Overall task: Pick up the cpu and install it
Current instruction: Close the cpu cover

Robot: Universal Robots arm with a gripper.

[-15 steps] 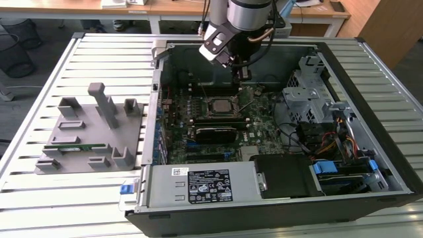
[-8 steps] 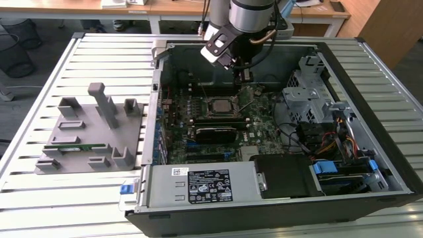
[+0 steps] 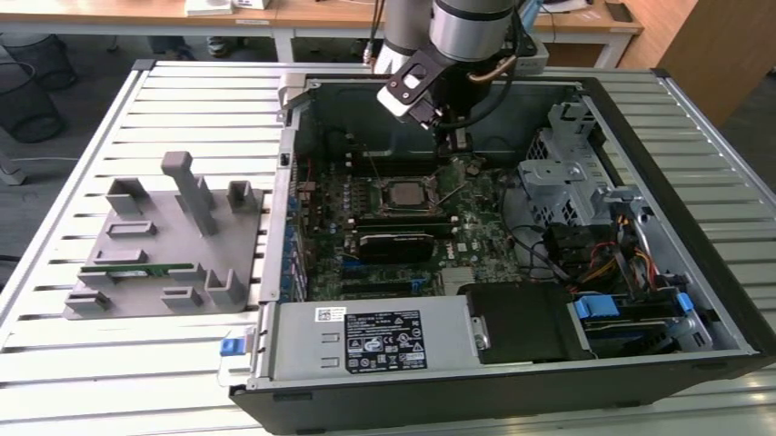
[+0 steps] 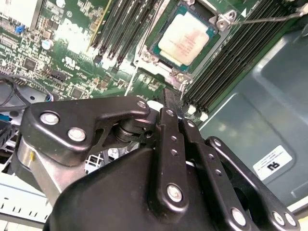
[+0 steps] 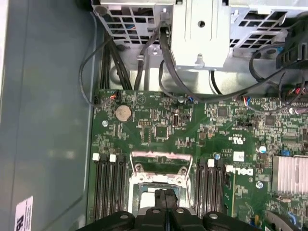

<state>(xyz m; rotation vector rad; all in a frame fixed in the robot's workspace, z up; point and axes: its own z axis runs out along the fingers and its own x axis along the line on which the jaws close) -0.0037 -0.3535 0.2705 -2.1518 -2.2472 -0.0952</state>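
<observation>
The cpu [image 4: 185, 41] is seen as a small flat square with a pale, silvery top, faintly warm in tint, and a thin green edge around it. It is seated flat in the metal-framed socket [image 4: 144, 60] on the green motherboard [image 3: 473, 227], top face upward, inside the open computer case [image 3: 679, 118]. As it is square, no long axis can be told. In the exterior view its sides are lined up with the walls of the case.

Black memory slots [image 4: 120, 29] are set on both sides of the socket.

In the exterior view the gripper [image 3: 452, 145] is held over the motherboard at about one o'clock from the cpu, near it but apart from it. In both wrist views its fingers [image 5: 161, 202] are seen pressed together, with nothing held between them.

In the exterior view a silver power supply box [image 3: 376, 341] is found at six o'clock from the cpu. A grey holder [image 3: 158, 245] is placed on the slatted table [image 3: 182, 100] at nine o'clock from the case, and a green memory stick [image 3: 140, 270] is laid on it.
</observation>
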